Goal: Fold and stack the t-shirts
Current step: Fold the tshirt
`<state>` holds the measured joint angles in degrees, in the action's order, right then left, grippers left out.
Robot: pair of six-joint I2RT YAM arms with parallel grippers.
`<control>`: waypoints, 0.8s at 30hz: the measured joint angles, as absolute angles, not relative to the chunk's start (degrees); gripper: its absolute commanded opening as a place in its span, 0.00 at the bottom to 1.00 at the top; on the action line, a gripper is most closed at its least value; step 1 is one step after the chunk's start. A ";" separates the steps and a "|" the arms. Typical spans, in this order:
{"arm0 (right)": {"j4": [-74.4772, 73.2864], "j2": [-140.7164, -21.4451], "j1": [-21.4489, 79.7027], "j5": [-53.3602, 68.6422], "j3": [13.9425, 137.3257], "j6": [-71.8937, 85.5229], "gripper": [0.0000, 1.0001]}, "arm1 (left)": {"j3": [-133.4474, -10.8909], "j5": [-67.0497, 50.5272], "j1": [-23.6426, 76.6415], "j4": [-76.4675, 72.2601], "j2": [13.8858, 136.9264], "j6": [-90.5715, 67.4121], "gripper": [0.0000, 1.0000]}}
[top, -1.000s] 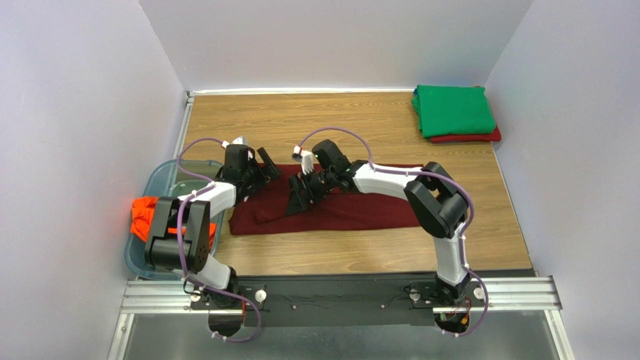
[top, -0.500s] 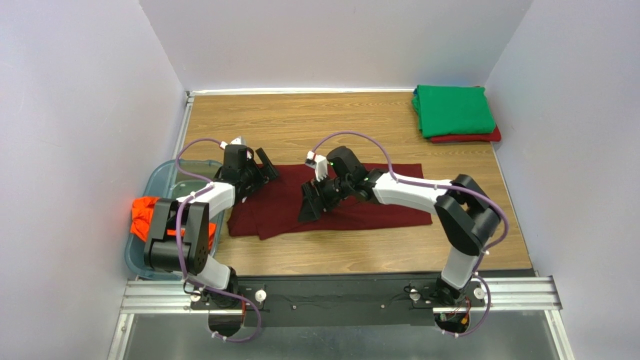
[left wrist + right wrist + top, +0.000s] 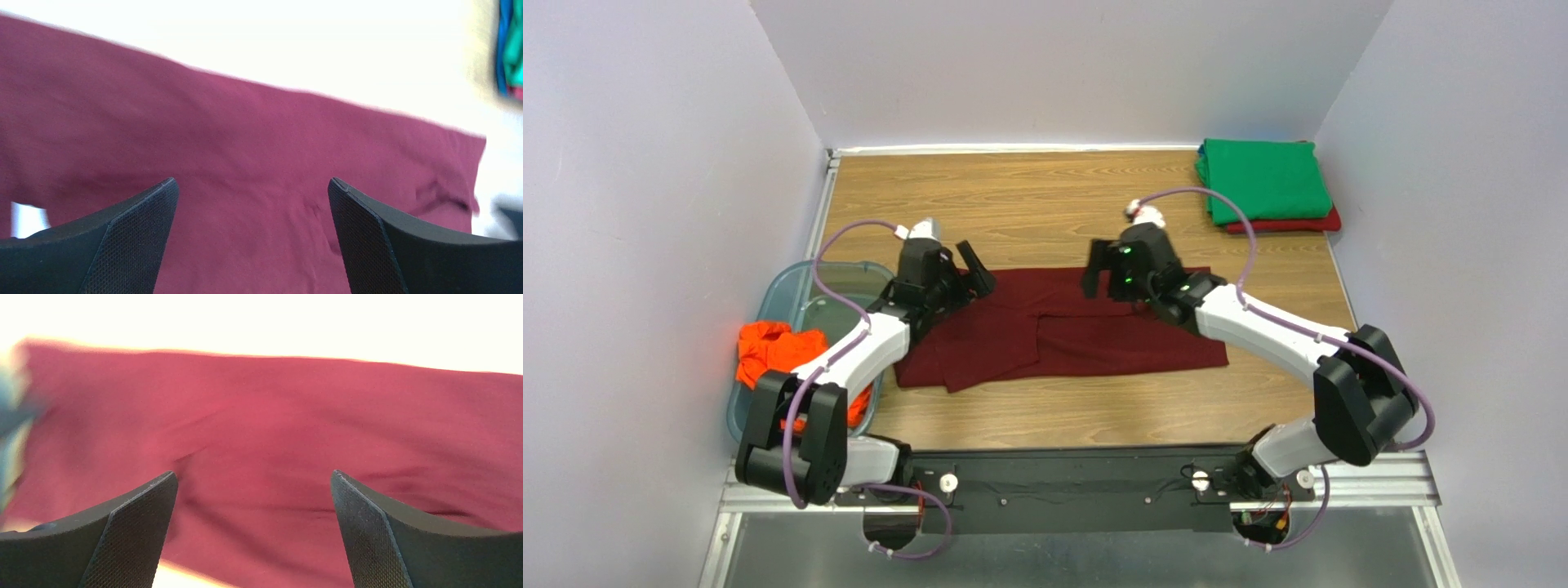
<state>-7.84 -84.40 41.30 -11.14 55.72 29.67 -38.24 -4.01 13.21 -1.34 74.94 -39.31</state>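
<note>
At the far left a translucent plastic tub (image 3: 795, 294) sat on the edge of the wooden table (image 3: 1038, 196), and a crumpled orange t-shirt (image 3: 766, 355) lay in it, spilling over its outer rim.

Just right of the tub my left pincer (image 3: 967, 272) hung over the far left corner of the maroon t-shirt (image 3: 1075, 337). In the left wrist view its two black fingers (image 3: 129, 239) stood wide apart with only the maroon cloth (image 3: 258, 171) showing below the gap; it had hold of nothing.

The maroon t-shirt lay flat across the middle of the table as a long band running left to right, its left part doubled over in a looser flap with a few creases, its left end near the tub.

My right pincer (image 3: 1100, 276) was over the far edge of that band, about midway along it. In the right wrist view its fingers (image 3: 380, 539) were likewise spread wide, gripping nothing, with blurred maroon cloth (image 3: 276, 429) beneath them; whether they touched the cloth I could not tell.

In the far right corner, well apart from both pincers, a folded green t-shirt (image 3: 1263, 180) rested on top of a folded red t-shirt (image 3: 1296, 226), whose edge showed along the near side
</note>
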 measured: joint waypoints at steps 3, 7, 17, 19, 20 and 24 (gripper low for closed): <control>-8.91 -84.73 33.34 -11.25 54.04 31.05 1.00 | -36.53 -3.44 17.04 -0.84 74.61 -40.36 0.98; -10.13 -87.44 25.67 -10.09 53.28 32.16 1.00 | -34.92 -2.76 19.49 0.10 76.69 -41.10 0.98; -8.21 -96.60 11.33 -0.10 53.23 34.04 1.00 | -37.12 0.16 18.02 -1.26 83.35 -42.04 0.98; -6.90 -96.42 9.61 0.95 52.31 34.37 1.00 | -37.95 0.23 17.32 -1.56 84.38 -42.06 0.98; -6.26 -96.05 8.99 1.30 51.66 34.52 1.00 | -38.61 0.36 17.04 -1.39 84.90 -42.06 0.98; -4.82 -93.67 8.23 1.69 48.82 34.52 1.00 | -42.15 1.06 16.82 0.01 87.92 -41.98 0.98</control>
